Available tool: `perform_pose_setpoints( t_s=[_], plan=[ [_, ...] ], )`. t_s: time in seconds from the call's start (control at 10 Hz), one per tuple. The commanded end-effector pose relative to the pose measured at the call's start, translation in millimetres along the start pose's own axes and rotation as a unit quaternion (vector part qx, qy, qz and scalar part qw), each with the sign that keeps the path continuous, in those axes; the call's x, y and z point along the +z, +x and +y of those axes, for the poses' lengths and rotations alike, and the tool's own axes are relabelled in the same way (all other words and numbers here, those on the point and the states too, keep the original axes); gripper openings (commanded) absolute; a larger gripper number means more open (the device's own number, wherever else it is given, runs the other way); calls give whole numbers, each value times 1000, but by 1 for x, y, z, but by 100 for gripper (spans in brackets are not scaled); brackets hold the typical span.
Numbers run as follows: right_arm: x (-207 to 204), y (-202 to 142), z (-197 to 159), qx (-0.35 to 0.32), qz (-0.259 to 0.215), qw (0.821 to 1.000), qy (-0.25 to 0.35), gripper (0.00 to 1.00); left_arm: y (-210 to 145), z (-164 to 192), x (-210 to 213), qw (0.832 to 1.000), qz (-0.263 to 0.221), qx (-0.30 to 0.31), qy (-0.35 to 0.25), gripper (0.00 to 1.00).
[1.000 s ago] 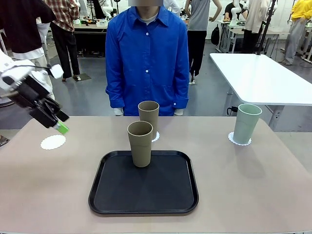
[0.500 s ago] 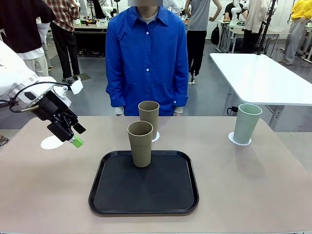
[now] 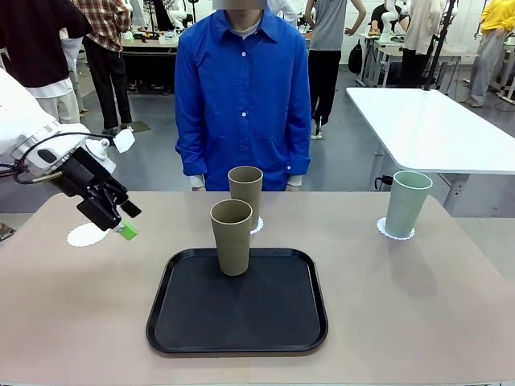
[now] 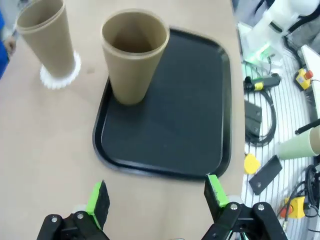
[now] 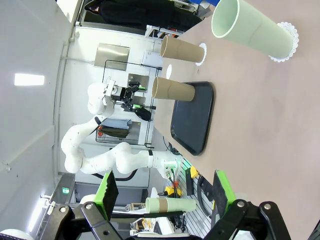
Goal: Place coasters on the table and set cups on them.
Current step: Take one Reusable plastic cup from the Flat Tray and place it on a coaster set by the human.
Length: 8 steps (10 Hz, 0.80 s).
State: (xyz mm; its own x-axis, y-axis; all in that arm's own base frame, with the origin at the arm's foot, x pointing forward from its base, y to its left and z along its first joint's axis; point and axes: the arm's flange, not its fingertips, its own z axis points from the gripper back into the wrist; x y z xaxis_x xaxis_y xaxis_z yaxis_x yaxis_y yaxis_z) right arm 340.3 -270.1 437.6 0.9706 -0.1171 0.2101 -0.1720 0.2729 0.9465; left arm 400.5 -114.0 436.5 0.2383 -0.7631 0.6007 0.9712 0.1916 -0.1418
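One tan cup (image 3: pixel 232 237) stands upright at the far edge of the black tray (image 3: pixel 241 318). Behind it, the second tan cup (image 3: pixel 245 191) rests on a white coaster (image 3: pixel 257 226) on the beige table (image 3: pixel 418 297). At the right, a mint cup (image 3: pixel 406 203) sits on its own coaster (image 3: pixel 396 234). My left gripper (image 3: pixel 127 223) hovers open and empty beside a bare coaster (image 3: pixel 82 235) at the left. Its wrist view looks over open fingers (image 4: pixel 97 202) at the tray cup (image 4: pixel 132 55). My right gripper (image 5: pixel 164 192) is open and empty, far from the mint cup (image 5: pixel 252 27).
A person in a blue shirt (image 3: pixel 241 96) stands at the far side, hands down. A white-topped table (image 3: pixel 426 129) stands at the back right. Bare tabletop lies to both sides of the tray (image 4: pixel 175 115).
My left gripper moved right and slightly down, from above the bare coaster to its right edge, then held almost still. The cups and coasters stayed put.
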Motion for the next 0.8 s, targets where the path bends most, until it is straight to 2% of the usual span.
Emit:
perform_pose_setpoints(
  t_s=[0.0,0.1,0.2,0.3,0.5,0.6,0.7],
  plan=[
    [0,0,1,1,-1,1000,5,100,2,21,-10,985,-151,-63,-54,100],
    [0,0,1,1,-1,1000,5,100,0,25,-22,972,-205,-92,-75,100],
    [0,0,1,1,-1,1000,5,100,-4,34,-31,954,-245,-124,-123,100],
    [0,0,1,1,-1,1000,5,100,-12,47,-37,937,-277,-165,-131,100],
    [0,0,1,1,-1,1000,5,100,-37,63,-55,923,-308,-190,-129,100],
    [0,0,1,1,-1,1000,5,100,-44,64,-60,920,-313,-193,-132,100],
    [0,0,1,1,-1,1000,5,100,-50,64,-64,922,-310,-203,-111,100]
  ],
)
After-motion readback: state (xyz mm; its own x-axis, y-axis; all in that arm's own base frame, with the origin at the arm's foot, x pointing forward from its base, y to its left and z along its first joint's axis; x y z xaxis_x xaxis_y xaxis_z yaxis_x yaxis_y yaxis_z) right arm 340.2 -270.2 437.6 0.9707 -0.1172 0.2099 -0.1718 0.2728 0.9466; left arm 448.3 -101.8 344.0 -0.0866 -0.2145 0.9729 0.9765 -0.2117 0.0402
